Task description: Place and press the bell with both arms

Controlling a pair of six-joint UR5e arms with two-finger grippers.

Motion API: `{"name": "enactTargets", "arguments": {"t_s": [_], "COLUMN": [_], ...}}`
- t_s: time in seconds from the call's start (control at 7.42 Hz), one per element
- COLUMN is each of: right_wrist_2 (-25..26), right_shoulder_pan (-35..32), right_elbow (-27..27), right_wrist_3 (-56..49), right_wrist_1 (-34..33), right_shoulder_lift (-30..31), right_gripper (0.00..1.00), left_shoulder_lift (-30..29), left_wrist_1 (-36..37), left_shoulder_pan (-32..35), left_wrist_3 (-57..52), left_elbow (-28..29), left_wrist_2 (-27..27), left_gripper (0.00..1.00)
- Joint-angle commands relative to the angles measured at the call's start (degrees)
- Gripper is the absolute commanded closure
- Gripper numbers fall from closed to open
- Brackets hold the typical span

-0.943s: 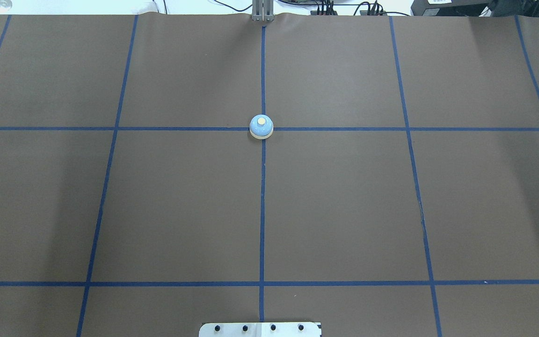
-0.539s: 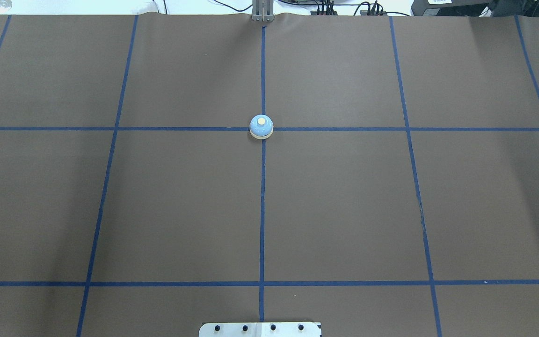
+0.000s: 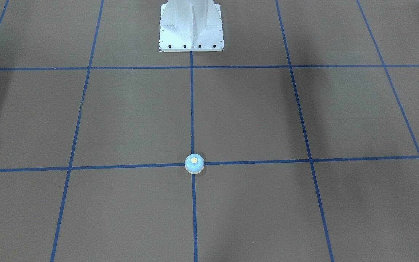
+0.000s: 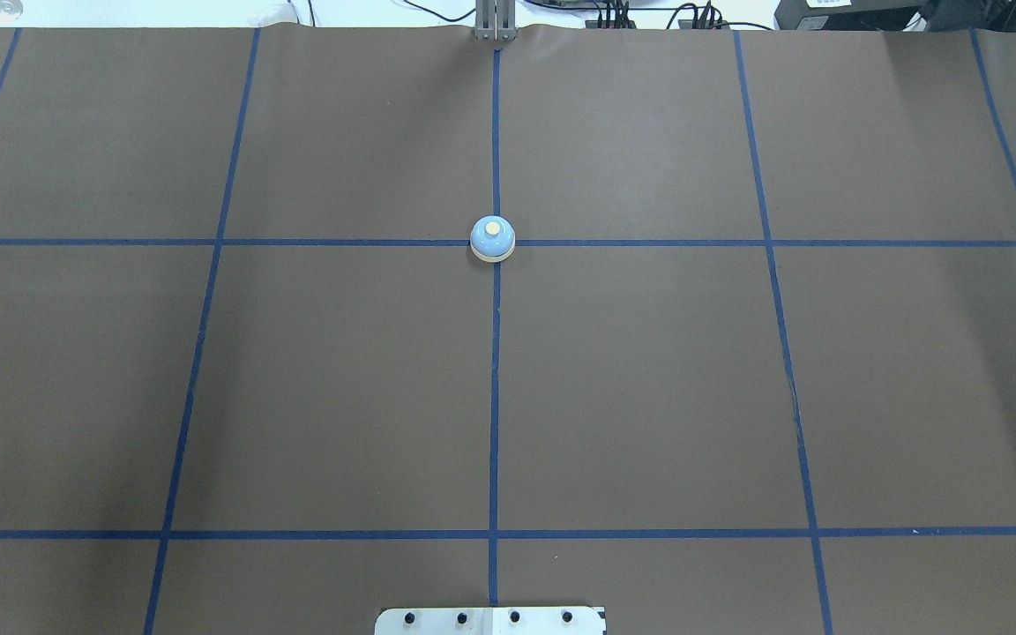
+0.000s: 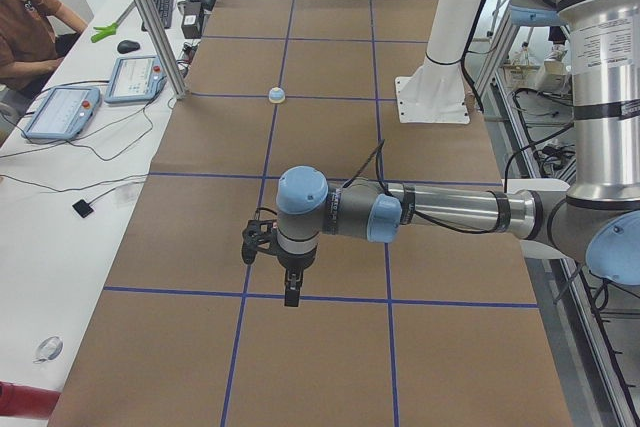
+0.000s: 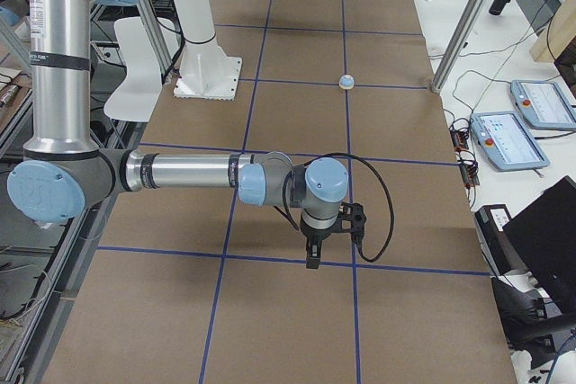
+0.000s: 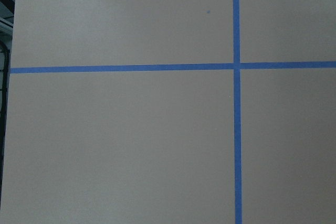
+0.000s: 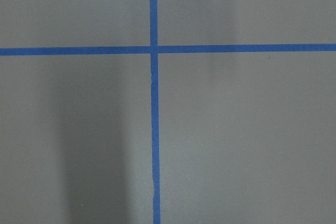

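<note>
The small light-blue bell (image 4: 492, 239) with its cream button stands alone on the crossing of two blue tape lines at the middle of the brown mat (image 4: 649, 370), also seen in the front view (image 3: 194, 163) and far off in both side views (image 5: 276, 95) (image 6: 346, 82). My left gripper (image 5: 291, 293) hangs pointing down over the mat, well away from the bell; I cannot tell whether it is open or shut. My right gripper (image 6: 312, 258) hangs the same way at the other end; its state I cannot tell either. The right wrist view shows only mat and tape; the left also shows a black cable past the mat's edge.
The white pedestal base (image 3: 191, 29) stands at the mat's robot-side edge. A person (image 5: 25, 17) sits at the side table with teach pendants (image 5: 135, 77) and cables. An aluminium post (image 5: 150, 17) rises beside the mat. A laptop (image 6: 535, 249) lies at the right end.
</note>
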State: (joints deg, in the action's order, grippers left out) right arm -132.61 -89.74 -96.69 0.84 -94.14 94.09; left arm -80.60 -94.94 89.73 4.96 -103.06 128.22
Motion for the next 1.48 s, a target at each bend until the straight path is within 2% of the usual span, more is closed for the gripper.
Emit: {"name": "enactTargets", "arguments": {"t_s": [0.0, 0.27, 0.54, 1.35], "right_wrist_2": [-0.19, -0.28, -0.37, -0.37], "right_shoulder_pan": [0.0, 0.0, 0.09, 0.09], "right_elbow": [-0.25, -1.3, -6.73, -6.23], "right_wrist_3": [-0.14, -0.14, -0.31, -0.84], "right_wrist_1": [0.01, -1.91, -9.53, -10.01], "right_shoulder_lift": [-0.39, -0.83, -0.83, -0.13], "right_gripper": [0.0, 0.0, 0.0, 0.0], "left_shoulder_lift": [0.09, 0.26, 0.26, -0.09], "left_wrist_1": [0.71, 1.42, 1.42, 1.42], "left_shoulder_pan": [-0.17, -0.17, -0.17, -0.17], "left_wrist_3": [-0.04, -0.04, -0.04, -0.13], "left_elbow": [-0.48, -0.65, -0.56, -0.04], "left_wrist_2": [1.93, 1.94, 1.68, 1.41], "left_gripper": [0.0, 0.0, 0.0, 0.0]}}
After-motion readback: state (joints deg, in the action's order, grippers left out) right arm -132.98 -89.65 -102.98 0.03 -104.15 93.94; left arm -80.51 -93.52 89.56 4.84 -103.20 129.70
